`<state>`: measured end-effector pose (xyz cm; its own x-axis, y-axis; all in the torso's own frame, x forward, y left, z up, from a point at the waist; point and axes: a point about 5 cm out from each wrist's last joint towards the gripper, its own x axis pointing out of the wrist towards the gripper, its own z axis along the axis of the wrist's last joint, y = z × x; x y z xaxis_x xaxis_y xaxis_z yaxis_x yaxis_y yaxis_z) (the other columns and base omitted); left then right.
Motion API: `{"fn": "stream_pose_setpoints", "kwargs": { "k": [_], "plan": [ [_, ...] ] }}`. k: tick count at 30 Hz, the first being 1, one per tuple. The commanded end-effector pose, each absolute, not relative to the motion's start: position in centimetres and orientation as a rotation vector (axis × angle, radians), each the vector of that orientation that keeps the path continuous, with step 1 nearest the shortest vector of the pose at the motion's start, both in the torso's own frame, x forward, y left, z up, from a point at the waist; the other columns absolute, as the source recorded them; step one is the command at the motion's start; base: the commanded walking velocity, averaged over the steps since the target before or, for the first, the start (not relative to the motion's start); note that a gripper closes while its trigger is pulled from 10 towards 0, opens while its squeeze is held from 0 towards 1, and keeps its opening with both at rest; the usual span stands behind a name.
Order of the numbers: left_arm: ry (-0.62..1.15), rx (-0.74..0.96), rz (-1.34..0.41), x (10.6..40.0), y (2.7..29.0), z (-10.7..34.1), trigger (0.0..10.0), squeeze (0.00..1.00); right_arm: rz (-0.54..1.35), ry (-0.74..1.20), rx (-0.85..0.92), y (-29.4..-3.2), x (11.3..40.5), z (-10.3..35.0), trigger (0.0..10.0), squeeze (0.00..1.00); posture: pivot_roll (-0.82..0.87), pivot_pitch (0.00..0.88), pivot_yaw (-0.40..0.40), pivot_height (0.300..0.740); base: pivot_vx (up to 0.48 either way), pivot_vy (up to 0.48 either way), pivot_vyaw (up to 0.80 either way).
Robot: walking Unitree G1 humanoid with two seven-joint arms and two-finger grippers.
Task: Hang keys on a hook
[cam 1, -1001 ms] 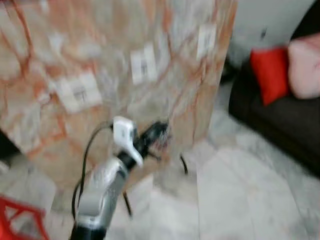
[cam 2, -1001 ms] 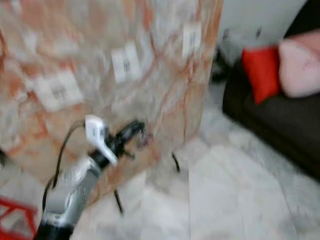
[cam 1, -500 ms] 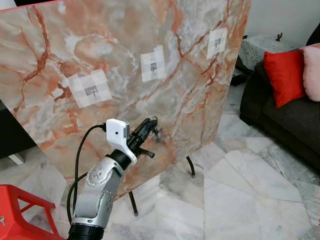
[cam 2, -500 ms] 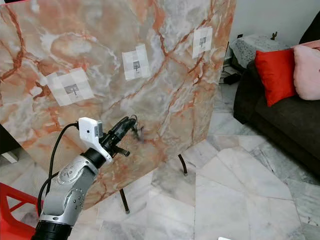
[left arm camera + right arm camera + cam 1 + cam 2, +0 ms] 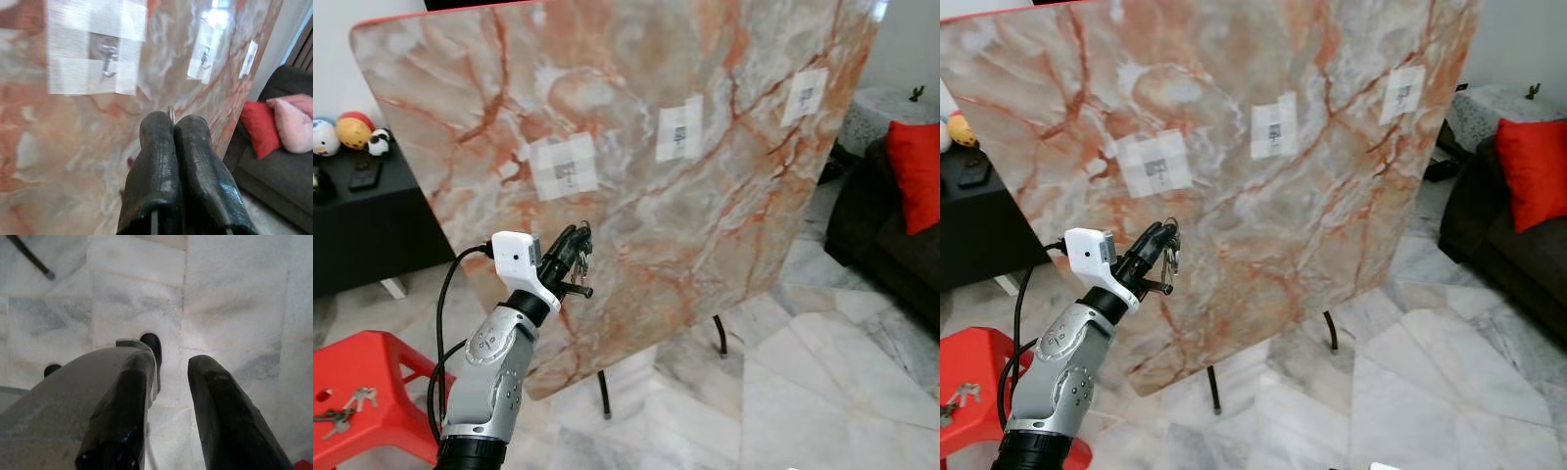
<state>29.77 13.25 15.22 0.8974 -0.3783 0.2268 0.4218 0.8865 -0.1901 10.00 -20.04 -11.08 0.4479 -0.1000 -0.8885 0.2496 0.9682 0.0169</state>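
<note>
left eye view: left gripper (image 5: 570,253) carrying keys toward a marble board.
from left: spare keys are lying on the red plastic stool (image 5: 382,357); black fingers are pinching the small metal keys (image 5: 1171,257) by their thin ring, light, stiff, likely slippery, just below the leftmost taped silver hook (image 5: 108,60) on the glossy orange-veined slab (image 5: 724,215); right gripper (image 5: 168,396) is hanging spread, idle.

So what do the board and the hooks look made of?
Board: marble or a marble-look panel, glossy; orange veins and glare show, which one unclear. Hooks: probably shiny metal, fixed with white tape around them. Left claw pinches a metal key ring.
</note>
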Motion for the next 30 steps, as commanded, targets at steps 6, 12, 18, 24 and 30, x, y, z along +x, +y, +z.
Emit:
{"fn": "stream_pose_setpoints", "kwargs": {
  "k": [6, 12, 18, 24, 30],
  "plan": [
    [-0.199, -0.188, -0.470, 29.8, 12.7, 15.4, 10.0, 0.00, -0.209, 1.086, 0.164, -19.5, 10.1, -11.1, 10.0, 0.00, 0.03, 0.000, -0.021, 0.740, 0.000, 0.000, 0.00],
    [-0.206, -0.184, -0.483, 29.6, 12.3, 15.5, 10.0, 0.00, -0.209, 1.085, 0.165, -19.5, 10.1, -11.1, 10.0, 0.00, 0.04, 0.000, -0.022, 0.740, 0.000, 0.000, 0.00],
    [-0.199, -0.183, -0.542, 29.3, 11.5, 15.4, 10.0, 0.00, -0.213, 1.085, 0.166, -19.5, 10.1, -11.1, 10.0, 0.00, 0.04, 0.000, -0.020, 0.740, 0.000, 0.000, 0.00],
    [-0.199, -0.161, -0.569, 29.3, 10.8, 15.4, 10.0, 0.00, -0.216, 1.084, 0.168, -19.5, 10.1, -11.1, 10.0, 0.00, 0.04, 0.000, -0.018, 0.740, 0.000, 0.000, 0.00],
    [-0.198, -0.172, -0.567, 29.2, 10.2, 15.1, 10.0, 0.00, -0.210, 1.084, 0.166, -19.4, 10.1, -11.1, 10.0, 0.00, 0.04, 0.000, -0.018, 0.740, 0.000, 0.000, 0.00]
  ]
}}
